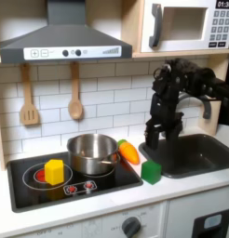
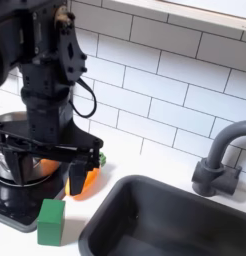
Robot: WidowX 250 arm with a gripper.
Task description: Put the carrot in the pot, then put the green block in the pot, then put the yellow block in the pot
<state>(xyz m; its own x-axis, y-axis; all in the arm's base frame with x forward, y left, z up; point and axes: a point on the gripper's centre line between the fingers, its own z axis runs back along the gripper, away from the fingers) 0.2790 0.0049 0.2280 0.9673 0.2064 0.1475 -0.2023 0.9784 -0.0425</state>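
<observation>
The orange carrot (image 1: 129,151) lies on the counter just right of the stove, near the steel pot (image 1: 91,153), its green tip toward the wall. The green block (image 1: 151,171) sits on the white counter in front of it. On the left burner rests the yellow block (image 1: 54,171). My gripper (image 1: 149,139) hangs just right of the carrot, low over the counter. In the second exterior view the gripper (image 2: 47,172) is open, its black fingers (image 2: 77,180) spread in front of the carrot (image 2: 87,180). The green block (image 2: 50,222) lies nearer the camera, and the pot (image 2: 3,150) is mostly hidden behind the arm.
A sink (image 1: 202,154) with a grey faucet (image 2: 221,160) takes up the counter to the right in both exterior views. Two wooden utensils (image 1: 75,98) hang on the tiled wall behind the stove (image 1: 33,191). A hood and microwave sit overhead.
</observation>
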